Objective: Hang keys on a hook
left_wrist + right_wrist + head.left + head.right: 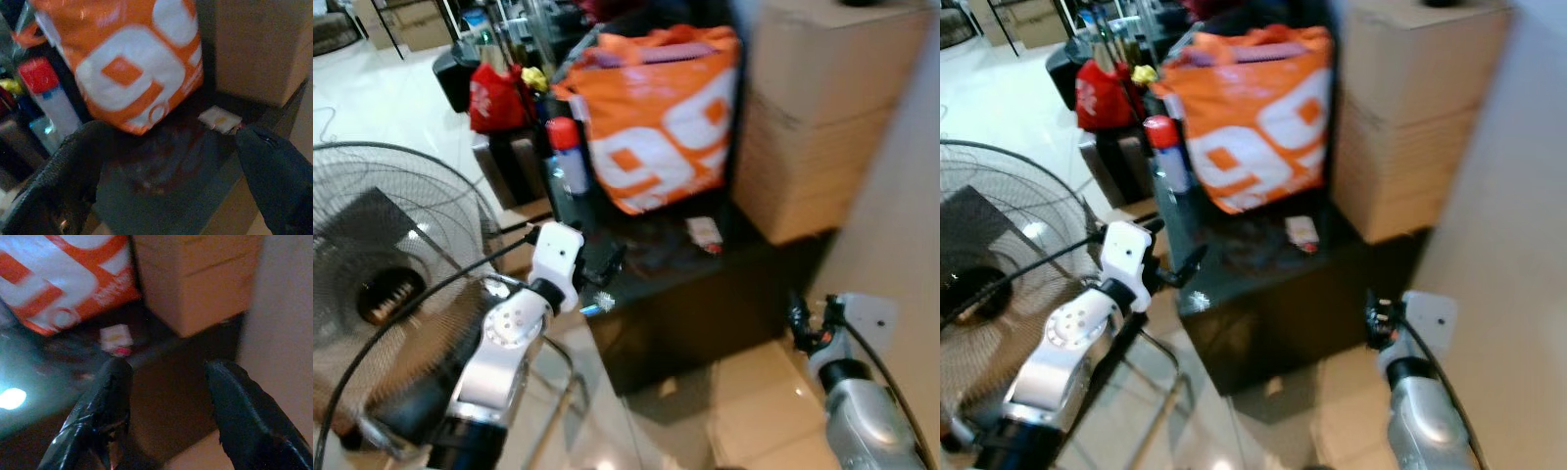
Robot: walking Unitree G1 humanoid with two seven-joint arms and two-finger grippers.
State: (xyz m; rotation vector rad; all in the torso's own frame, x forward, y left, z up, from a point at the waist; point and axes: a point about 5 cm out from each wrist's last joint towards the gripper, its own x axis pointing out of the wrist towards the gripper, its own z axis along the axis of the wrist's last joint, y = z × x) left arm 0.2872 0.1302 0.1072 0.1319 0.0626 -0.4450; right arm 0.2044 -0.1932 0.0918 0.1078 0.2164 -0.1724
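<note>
You're looking at two silver metal arms: the left arm (499, 348) is wearing a white wrist block (556, 253) with black cables looping off, both ending in matte black fingers (63, 171).

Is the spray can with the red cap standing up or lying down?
Standing up. The spray can stands on the dark table with its red cap on top, beside the orange bag.

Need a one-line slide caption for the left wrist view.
Open left gripper faces a dark tabletop holding an orange-and-white bag, red-capped spray can and small white packet.
</note>
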